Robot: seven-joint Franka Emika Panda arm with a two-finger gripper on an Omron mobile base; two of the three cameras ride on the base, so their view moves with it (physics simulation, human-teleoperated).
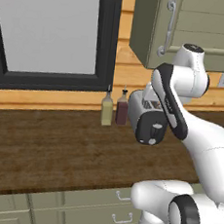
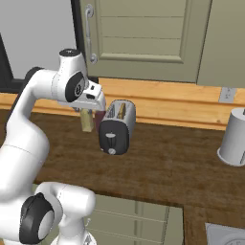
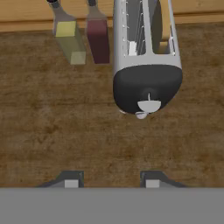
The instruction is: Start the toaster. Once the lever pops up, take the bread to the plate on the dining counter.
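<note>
— Dark wood counter (image 3: 52, 131) runs under everything, with the wood wall strip behind. What's nearest?

— The gripper (image 3: 109, 179), fingers spread with nothing between them, hanging above bare counter in front of the toaster (image 3: 146, 65).

— And the toaster itself?

— It stands on the counter, black end face toward the hand. Its slots are open on top; I can see bread inside.

— Anything beside it?

— Just left of the toaster stand a dark red bottle (image 3: 98, 39) and a yellow bottle (image 3: 70, 41). Right of it, well apart, a paper towel roll on a holder.
</note>
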